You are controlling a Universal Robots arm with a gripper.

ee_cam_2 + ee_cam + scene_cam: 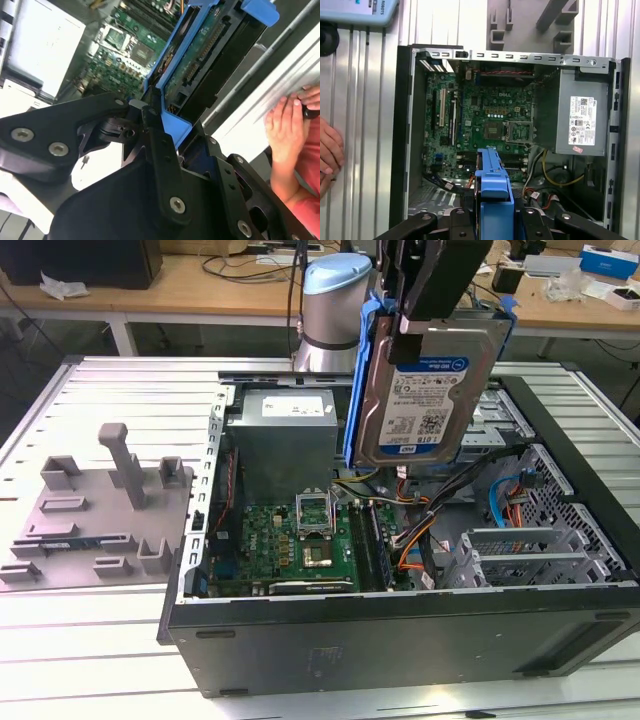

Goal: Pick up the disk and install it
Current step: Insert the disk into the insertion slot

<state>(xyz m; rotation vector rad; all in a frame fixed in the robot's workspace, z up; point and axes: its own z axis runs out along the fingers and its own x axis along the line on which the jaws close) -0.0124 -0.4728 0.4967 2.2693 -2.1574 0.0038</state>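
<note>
The disk (425, 390), a silver hard drive with a white-and-blue label in a bright blue bracket, hangs upright in the air above the open computer case (400, 630). My gripper (428, 320) is shut on its top edge. In the second wrist view the black fingers (157, 140) clamp the blue bracket (175, 125), and the disk's connector edge (205, 55) points up toward the camera. In the first wrist view the bracket's edge (493, 190) sits between the fingers, over the motherboard (485, 120).
Inside the case are a grey power supply box (285, 440), cables (440, 510) and metal drive bays (505, 415). A grey fixture plate (100, 510) lies to the exterior view's left. A person's hand (285, 125) rests on the table beside the case.
</note>
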